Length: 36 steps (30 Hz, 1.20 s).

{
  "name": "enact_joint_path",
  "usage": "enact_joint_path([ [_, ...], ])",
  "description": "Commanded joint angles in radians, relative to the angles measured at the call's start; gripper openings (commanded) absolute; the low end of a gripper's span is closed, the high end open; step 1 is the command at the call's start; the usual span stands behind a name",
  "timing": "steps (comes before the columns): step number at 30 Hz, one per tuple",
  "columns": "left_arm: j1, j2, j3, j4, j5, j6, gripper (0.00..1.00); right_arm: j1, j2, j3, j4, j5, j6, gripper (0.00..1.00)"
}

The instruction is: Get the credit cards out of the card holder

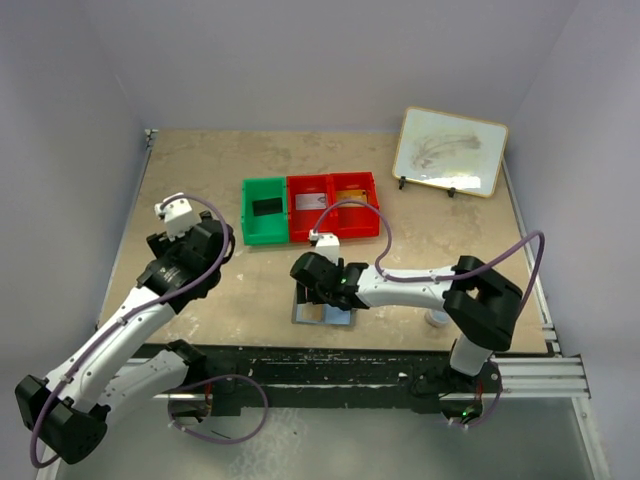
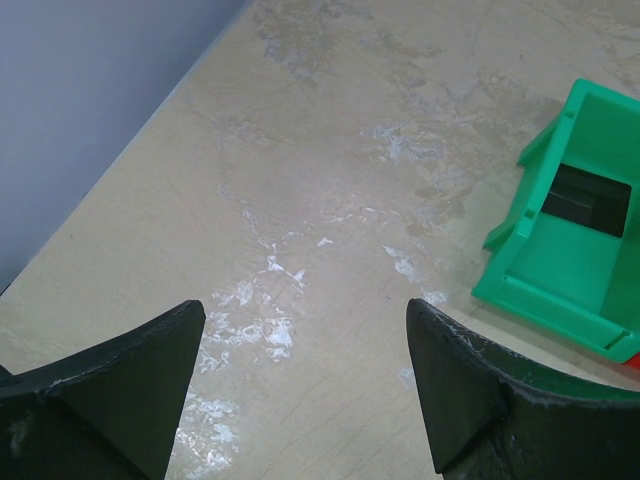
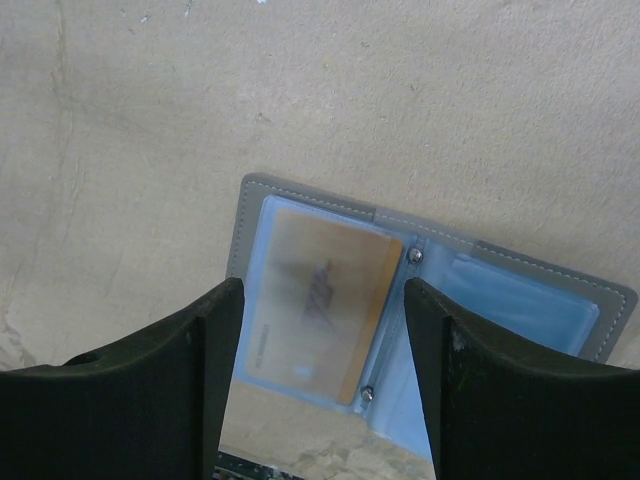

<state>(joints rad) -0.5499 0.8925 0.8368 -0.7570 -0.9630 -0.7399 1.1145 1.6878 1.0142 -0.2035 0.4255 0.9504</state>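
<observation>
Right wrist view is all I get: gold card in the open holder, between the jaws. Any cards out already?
Observer: Likely three. Top view: a dark card in the green bin, a pale card in the middle red bin, an orange-gold card in the right red bin.
Operator: Left arm?
Observer: Left gripper hangs over the table left of the green bin, jaws open, empty.
Operator: Clutter nearby?
Observer: A framed whiteboard stands at the far right corner, away from the card holder.

Top view: high, near edge, whole table; wrist views: close, seemingly downward; left shares green bin.
</observation>
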Motion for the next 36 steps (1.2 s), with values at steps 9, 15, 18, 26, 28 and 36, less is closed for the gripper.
enact_joint_path([
  [9, 0.007, -0.032, 0.031, 0.012, -0.007, 0.002, 0.79, 0.009, 0.060, 0.092, -0.071, 0.008, 0.019, 0.67],
  [15, 0.007, -0.022, 0.033, 0.010, -0.001, 0.004, 0.79, 0.013, 0.121, 0.130, -0.141, 0.027, 0.041, 0.67],
  [18, 0.007, -0.016, 0.033, 0.011, 0.005, 0.006, 0.79, 0.013, 0.134, 0.122, -0.138, 0.022, 0.051, 0.66],
  [26, 0.007, -0.006, 0.034, 0.010, 0.007, 0.010, 0.79, 0.014, 0.147, 0.104, -0.149, 0.013, 0.080, 0.68],
  [28, 0.007, -0.007, 0.035, 0.011, 0.010, 0.010, 0.79, 0.013, 0.156, 0.107, -0.154, 0.018, 0.077, 0.68],
  [36, 0.007, -0.002, 0.034, 0.011, 0.014, 0.012, 0.79, 0.015, 0.160, 0.095, -0.141, 0.020, 0.072, 0.63],
])
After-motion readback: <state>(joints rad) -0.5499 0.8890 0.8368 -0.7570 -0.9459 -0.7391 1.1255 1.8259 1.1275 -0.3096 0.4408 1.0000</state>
